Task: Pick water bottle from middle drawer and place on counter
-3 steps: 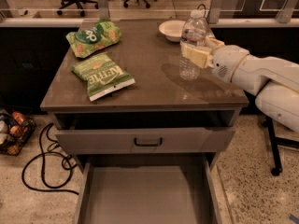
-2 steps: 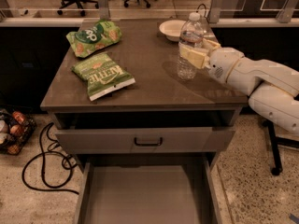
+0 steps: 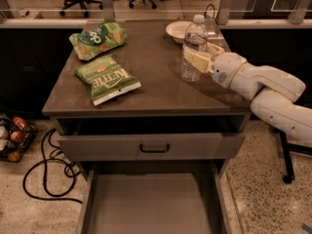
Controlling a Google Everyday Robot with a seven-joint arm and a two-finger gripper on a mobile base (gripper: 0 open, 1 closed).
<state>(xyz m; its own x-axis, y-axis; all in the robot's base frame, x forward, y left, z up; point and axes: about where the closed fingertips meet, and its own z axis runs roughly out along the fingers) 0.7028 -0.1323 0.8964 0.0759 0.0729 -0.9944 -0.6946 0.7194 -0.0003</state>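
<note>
The water bottle (image 3: 193,45) stands upright on the right side of the counter (image 3: 146,89), its base touching the top. My gripper (image 3: 201,57) comes in from the right on a white arm, and its cream fingers (image 3: 195,60) are shut around the bottle's middle. The middle drawer (image 3: 151,206) is pulled out below, and its grey floor is bare.
Two green chip bags (image 3: 107,78) (image 3: 97,38) lie on the counter's left side. A white bowl (image 3: 178,30) sits at the back, just behind the bottle. A drawer front with a black loop handle (image 3: 154,147) stands slightly out. Cables (image 3: 46,177) and a basket (image 3: 12,138) are on the floor to the left.
My gripper and the bottle have shifted slightly left over the counter. The bottle stays upright in the grip.
</note>
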